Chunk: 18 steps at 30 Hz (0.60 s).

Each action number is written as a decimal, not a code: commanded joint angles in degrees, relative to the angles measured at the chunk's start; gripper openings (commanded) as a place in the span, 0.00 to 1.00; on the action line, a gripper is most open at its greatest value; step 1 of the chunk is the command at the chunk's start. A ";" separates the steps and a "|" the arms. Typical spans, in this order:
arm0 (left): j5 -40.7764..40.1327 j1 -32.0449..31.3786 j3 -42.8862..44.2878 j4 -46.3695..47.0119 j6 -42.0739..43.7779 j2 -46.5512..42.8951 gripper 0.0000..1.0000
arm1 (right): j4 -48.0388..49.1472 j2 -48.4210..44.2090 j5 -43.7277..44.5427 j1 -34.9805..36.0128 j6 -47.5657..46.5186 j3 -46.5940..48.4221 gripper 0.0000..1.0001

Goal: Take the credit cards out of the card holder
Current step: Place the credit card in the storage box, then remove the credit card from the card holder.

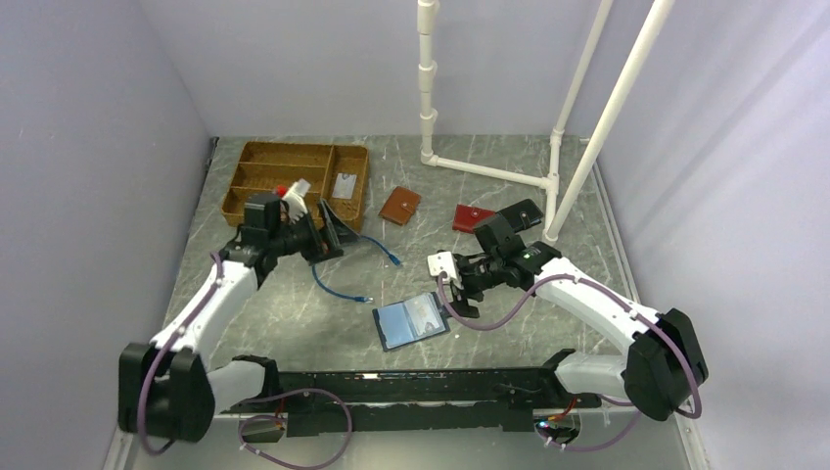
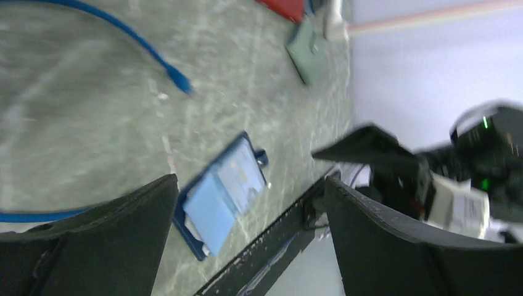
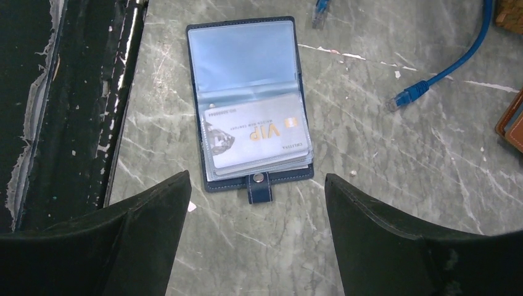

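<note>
The navy card holder lies open on the table near the front rail, its snap tab toward my right gripper. A pale credit card marked VIP sits in a clear sleeve on the card holder's near half. More sleeve edges are stacked under it. My right gripper hovers open just right of the holder, and in its own view the right gripper holds nothing. My left gripper is open and empty beside the basket. Another pale card lies in the basket. In the blurred left wrist view, the holder shows far off between the fingers of the left gripper.
A woven brown basket stands at the back left. A blue cable runs across the table between the arms. A tan wallet and a red wallet lie behind the holder. A white pipe frame stands at the back right.
</note>
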 commanded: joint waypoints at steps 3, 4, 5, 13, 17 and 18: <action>-12.19 -14.36 -2.43 -4.00 1.83 -12.61 0.93 | -2.41 1.48 -5.95 -3.10 -3.51 1.13 0.82; -14.01 -16.08 -3.87 -3.57 1.03 -13.98 0.93 | -2.82 1.66 -6.48 -3.70 -3.68 1.34 0.82; -15.56 -17.75 -5.31 -2.79 0.15 -15.26 0.93 | -3.10 1.78 -7.01 -4.32 -3.79 1.46 0.82; -18.51 -30.02 -14.68 10.64 -8.84 -16.37 0.92 | -4.89 2.11 -9.24 -7.61 -4.95 1.66 0.82; -23.43 -36.28 -13.01 10.49 -7.83 -13.11 0.92 | -5.46 2.36 -10.40 -8.14 -5.82 1.38 0.82; -24.50 -37.47 -12.40 10.44 -7.51 -12.41 0.92 | -5.41 2.39 -10.51 -8.17 -6.03 1.27 0.83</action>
